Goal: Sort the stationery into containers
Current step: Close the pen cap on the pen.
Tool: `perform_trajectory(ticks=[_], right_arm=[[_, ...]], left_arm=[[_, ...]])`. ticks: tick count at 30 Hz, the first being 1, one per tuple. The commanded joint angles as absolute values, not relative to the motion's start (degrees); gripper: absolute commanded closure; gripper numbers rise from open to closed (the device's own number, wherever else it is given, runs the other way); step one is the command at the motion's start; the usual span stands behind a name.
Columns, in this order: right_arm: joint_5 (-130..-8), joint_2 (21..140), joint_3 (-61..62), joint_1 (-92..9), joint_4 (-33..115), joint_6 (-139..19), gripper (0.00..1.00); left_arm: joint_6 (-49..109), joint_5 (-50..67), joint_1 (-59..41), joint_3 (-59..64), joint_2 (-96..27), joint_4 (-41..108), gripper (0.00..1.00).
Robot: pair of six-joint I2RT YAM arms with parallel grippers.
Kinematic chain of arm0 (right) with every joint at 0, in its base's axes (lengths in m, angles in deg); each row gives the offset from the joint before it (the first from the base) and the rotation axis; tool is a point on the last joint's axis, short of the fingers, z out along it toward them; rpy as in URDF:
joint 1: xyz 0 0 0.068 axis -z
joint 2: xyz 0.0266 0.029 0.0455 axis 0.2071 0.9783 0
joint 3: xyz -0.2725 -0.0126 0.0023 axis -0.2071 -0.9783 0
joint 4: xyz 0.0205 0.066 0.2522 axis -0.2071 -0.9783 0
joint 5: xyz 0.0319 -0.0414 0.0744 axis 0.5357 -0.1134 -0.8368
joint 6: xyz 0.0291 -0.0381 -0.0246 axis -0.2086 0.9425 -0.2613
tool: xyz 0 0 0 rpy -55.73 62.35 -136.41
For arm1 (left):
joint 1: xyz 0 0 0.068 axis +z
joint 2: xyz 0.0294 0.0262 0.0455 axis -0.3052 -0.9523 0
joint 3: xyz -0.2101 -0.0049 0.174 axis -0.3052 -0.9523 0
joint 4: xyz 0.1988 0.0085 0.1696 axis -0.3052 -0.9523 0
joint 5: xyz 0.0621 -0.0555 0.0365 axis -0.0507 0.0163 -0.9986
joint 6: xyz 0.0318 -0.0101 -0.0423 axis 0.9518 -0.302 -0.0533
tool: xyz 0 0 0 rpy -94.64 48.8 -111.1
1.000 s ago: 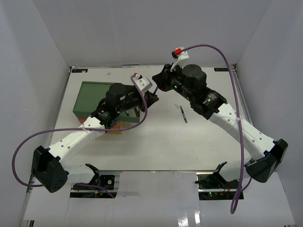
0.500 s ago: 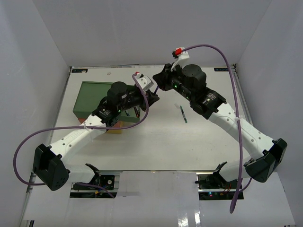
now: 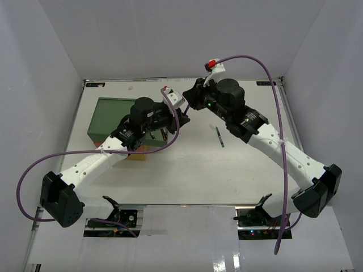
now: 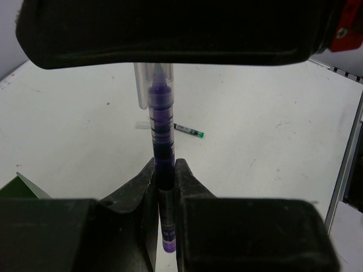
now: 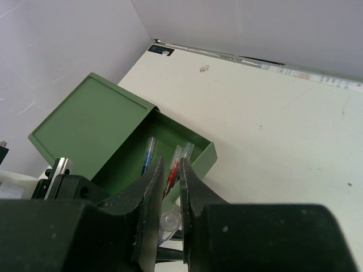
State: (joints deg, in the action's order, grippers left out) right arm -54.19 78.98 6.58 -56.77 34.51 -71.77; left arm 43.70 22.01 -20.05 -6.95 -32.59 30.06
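Holding the purple pen (image 4: 161,130) firmly in your left hand (image 4: 164,170), pass it to your right hand, release high; your right hand (image 5: 170,165) sits narrow, closed on the pen's cap end.

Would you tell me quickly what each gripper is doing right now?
Left gripper: closed on a purple pen.
Right gripper: closed on the clear cap end of the same purple pen.
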Motion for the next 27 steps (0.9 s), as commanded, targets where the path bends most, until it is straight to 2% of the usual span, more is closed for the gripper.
perform_trajectory(ticks=[1,18,27], right_arm=[[-60.2,83.4,1.4,-58.3,19.5,-70.2,0.92],[-66.2,83.3,-0.3,-56.9,19.3,-70.7,0.92],[-67.8,84.4,0.6,-56.2,17.9,-70.2,0.92]], left_arm=[[44.9,24.8,-21.0,1.9,-29.5,48.4,1.0],[46.8,28.1,-21.2,-0.8,-28.2,59.3,1.0],[50.6,31.3,-22.9,-1.0,-28.9,58.3,1.0]])
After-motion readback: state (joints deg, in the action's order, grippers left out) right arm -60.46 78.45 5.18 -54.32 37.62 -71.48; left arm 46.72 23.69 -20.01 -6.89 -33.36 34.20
